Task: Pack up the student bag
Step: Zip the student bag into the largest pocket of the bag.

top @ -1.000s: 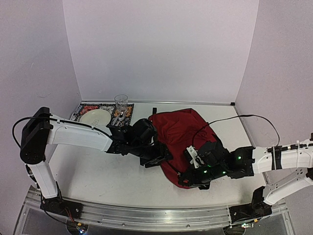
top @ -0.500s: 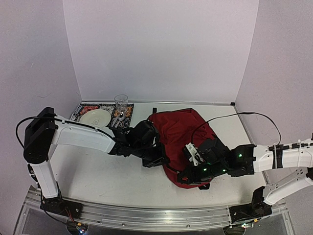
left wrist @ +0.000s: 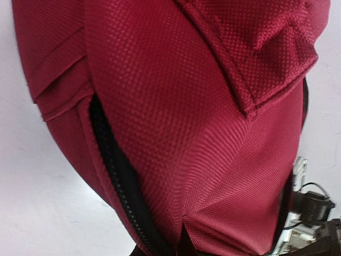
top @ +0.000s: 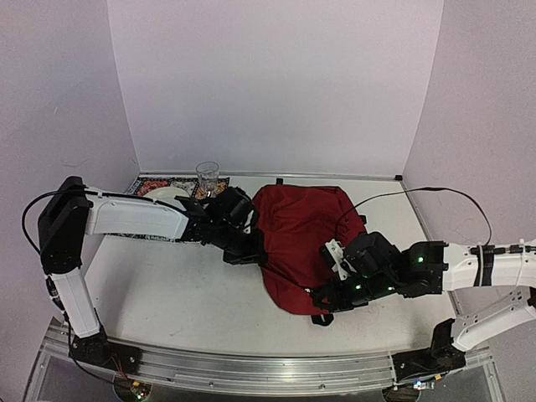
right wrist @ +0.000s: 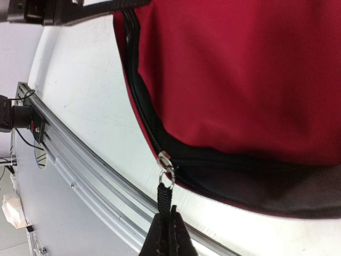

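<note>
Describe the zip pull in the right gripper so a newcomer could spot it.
Find the dark-red student bag mid-table and follow its black zip to the near edge. There a silver ring carries a black cord pull, pinched by the right gripper: the only shiny piece among red fabric and black zip.

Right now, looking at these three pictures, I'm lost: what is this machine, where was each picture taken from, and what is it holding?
These are two robot arms bolted at the near edge of a table. The wide picture comes from a camera above and behind them; the two close-ups come from a camera on each wrist. On the table lies a dark-red student bag, with a plate and a glass at the back left. The right end effector is shut on the black zip pull. The left end effector is shut at the bag's left edge, apparently pinching the fabric by the zip.
</note>
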`<state>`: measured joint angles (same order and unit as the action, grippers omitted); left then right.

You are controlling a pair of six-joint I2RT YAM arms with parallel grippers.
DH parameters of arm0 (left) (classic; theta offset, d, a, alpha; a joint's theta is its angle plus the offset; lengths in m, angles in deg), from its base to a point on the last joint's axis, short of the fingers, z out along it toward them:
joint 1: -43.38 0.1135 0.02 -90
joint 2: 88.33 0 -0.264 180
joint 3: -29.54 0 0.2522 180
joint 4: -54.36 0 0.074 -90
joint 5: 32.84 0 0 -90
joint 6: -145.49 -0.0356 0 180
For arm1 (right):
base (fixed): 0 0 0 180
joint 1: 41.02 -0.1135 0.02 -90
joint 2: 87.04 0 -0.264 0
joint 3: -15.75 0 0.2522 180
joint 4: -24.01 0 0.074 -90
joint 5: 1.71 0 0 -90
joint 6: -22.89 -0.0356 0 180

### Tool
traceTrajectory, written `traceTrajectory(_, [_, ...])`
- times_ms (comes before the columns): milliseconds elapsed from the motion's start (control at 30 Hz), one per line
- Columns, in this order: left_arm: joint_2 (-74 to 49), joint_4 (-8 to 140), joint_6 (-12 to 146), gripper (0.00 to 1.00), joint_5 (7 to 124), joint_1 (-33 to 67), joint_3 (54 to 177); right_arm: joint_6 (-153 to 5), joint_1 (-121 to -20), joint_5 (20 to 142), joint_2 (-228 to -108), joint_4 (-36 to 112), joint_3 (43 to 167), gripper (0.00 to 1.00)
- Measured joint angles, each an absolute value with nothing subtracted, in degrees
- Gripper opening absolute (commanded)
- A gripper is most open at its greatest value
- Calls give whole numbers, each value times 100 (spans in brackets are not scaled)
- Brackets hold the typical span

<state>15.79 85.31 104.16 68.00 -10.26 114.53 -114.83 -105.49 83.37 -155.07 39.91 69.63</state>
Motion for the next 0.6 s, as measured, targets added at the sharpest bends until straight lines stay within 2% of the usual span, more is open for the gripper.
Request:
traceTrajectory(333, [2258,9715,8838,2,6174,-586,12754,-11269,-10505,8590,-15644,4176,7362,0])
traceTrajectory(400, [2444,9846,8659,12,6078,-528,13042,-11180,-10495,8620,-15850,4213,7531,0])
traceTrajectory(533, [2657,9972,8499,45,5860,-368,13428,-10991,-10482,8574,-16416,4207,8004,0])
traceTrajectory(600, [2642,9980,8567,54,5731,-252,13446,-10881,-10483,8491,-16664,4194,8209,0])
